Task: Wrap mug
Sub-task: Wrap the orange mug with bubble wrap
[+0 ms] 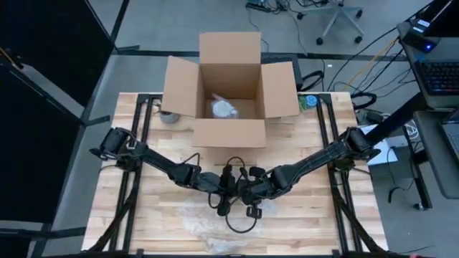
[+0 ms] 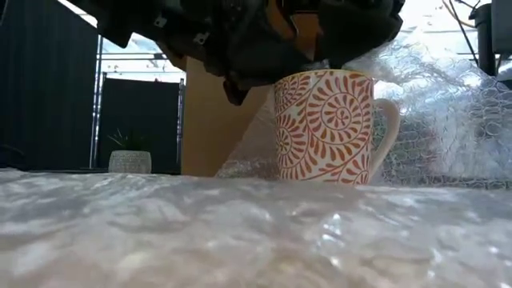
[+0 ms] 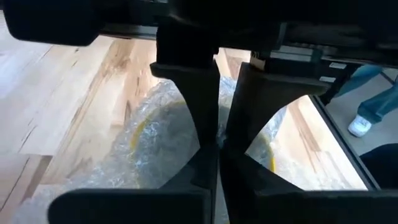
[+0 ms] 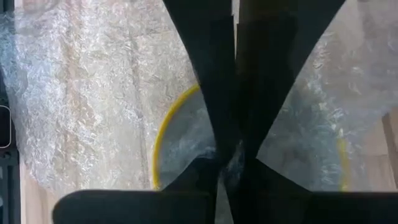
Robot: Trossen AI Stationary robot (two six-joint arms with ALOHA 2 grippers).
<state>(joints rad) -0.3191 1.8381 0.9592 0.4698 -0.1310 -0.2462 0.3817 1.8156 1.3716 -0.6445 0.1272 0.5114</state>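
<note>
Bubble wrap (image 2: 240,232) fills frame bottom – mug (image 2: 324,128) upright mid-frame, both grippers above it, left gripper (image 3: 217,140) & right gripper (image 4: 235,149) pinching wrap. Next prob: fold it over the rim.

This place looks like a robotics lab or a workshop, not a home. A wooden table (image 1: 143,215) in a black metal frame stands on a grey concrete floor (image 1: 158,21). At the far edge of the table is an open cardboard box (image 1: 229,86). Loose cables (image 1: 373,54) lie on the floor near an office chair (image 1: 341,18). At the right side there is a desk with a keyboard (image 1: 439,75). Dark curtains (image 2: 48,88) hang at the left.
</note>
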